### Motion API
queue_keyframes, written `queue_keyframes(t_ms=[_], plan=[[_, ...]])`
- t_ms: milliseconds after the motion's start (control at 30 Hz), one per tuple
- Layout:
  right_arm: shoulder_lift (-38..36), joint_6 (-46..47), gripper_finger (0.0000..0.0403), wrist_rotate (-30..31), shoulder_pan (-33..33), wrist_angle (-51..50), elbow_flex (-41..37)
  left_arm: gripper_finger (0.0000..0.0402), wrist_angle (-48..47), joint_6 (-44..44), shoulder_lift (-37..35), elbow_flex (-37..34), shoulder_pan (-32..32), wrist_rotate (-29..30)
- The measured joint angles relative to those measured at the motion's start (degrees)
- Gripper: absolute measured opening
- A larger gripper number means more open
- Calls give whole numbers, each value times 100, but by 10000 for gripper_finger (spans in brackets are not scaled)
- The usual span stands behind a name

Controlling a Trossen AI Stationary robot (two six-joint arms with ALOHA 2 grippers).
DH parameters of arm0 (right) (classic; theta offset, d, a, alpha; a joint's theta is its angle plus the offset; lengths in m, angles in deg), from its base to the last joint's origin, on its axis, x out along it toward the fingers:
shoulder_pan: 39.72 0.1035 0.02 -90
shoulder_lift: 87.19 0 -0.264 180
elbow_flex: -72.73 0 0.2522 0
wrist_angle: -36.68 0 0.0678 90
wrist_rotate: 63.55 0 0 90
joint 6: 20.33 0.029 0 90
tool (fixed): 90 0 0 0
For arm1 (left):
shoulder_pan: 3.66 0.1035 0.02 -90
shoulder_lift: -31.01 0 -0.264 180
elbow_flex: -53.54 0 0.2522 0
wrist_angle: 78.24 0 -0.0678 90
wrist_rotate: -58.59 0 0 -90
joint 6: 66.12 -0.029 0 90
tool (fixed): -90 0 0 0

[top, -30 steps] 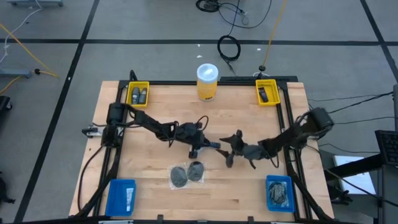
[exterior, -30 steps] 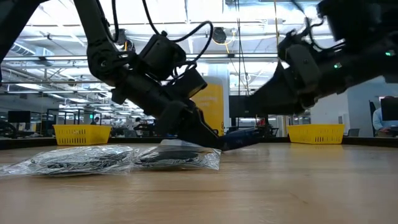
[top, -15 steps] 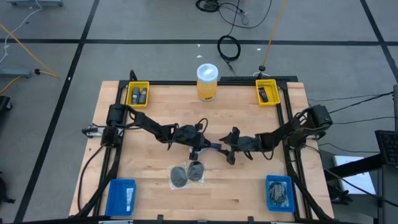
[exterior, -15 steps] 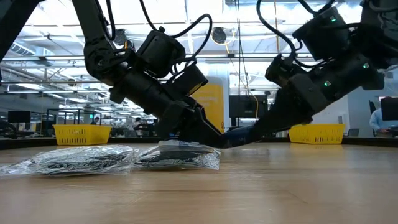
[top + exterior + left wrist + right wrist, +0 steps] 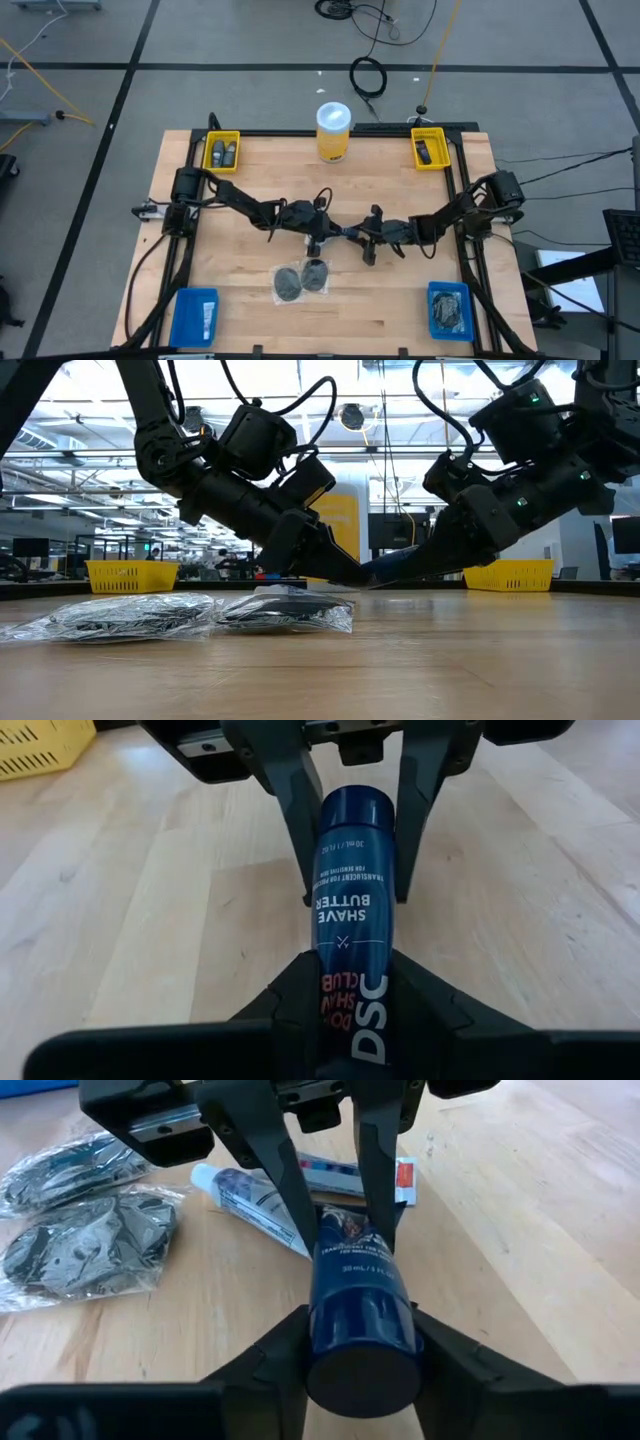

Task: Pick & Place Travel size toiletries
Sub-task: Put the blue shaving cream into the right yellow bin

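A dark blue shave-butter tube (image 5: 350, 890) hangs level above the middle of the table between my two grippers. My left gripper (image 5: 334, 234) is shut on its printed end. My right gripper (image 5: 360, 236) faces it from the right and is closing on its cap end (image 5: 360, 1365). Two bagged grey mesh discs (image 5: 301, 280) lie flat on the table just near of the grippers. A white tube (image 5: 250, 1195) and a small boxed tube (image 5: 350, 1175) lie on the table under the left gripper. My left gripper pinches the tube's printed end (image 5: 345, 985) between its two fingers, which slant down from the table's left and lie along the tube. The tube is clear of the table. My right gripper has the tube's cap end (image 5: 362, 1305) between its two fingers (image 5: 295, 815), slanting down from the table's right, along the tube.
A large yellow jar with a white lid (image 5: 334, 132) stands at the far edge. Yellow bins sit at the far left (image 5: 222, 152), holding dark containers, and the far right (image 5: 430, 148). Blue bins sit at the near left (image 5: 195, 315) and near right (image 5: 450, 308).
My right gripper has moved down, and its fingers now stand around the tube's cap end. The left gripper has risen slightly with the tube.
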Motion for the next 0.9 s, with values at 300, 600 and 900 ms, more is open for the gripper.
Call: queue_keyframes(t_ms=[300,600,900], plan=[[-18,112,130,-28,1,14,-2,108,-18,126,0,3,4,-61],[-240,331,116,563,59,-488,0,285,-666,552,-345,7,150,-490],[-2285,1146,123,2196,268,-3683,11,393,-2159,1186,-1062,7,-22,974]])
